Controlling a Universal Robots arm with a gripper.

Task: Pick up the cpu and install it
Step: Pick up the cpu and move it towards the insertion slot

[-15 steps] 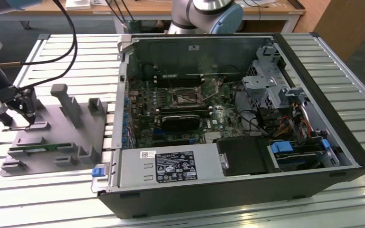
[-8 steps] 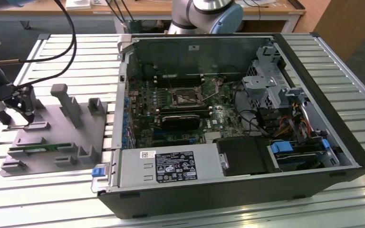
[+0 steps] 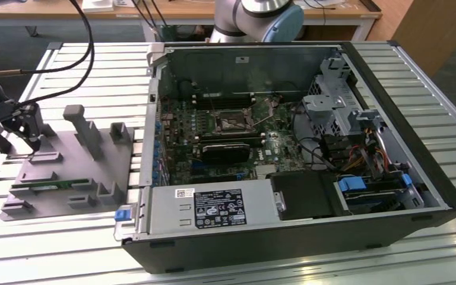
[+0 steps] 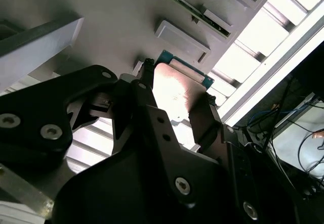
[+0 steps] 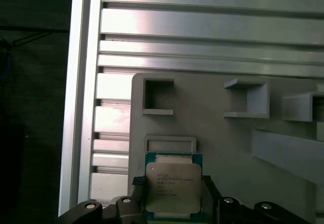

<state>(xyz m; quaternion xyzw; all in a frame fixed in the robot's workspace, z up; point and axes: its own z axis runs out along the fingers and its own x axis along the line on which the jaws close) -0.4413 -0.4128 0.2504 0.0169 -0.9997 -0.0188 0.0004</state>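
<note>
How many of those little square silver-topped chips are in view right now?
1. The cpu sits between the fingers of the gripper, at the grey tray beside the open computer case. Another could be hidden inside the case.

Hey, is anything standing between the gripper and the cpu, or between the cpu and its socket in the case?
Nothing visible separates gripper and cpu: in both wrist views its fingers sit against the cpu's opposite edges. Toward the socket, the open computer case's side wall rises between the grey fixture and the motherboard.
</note>
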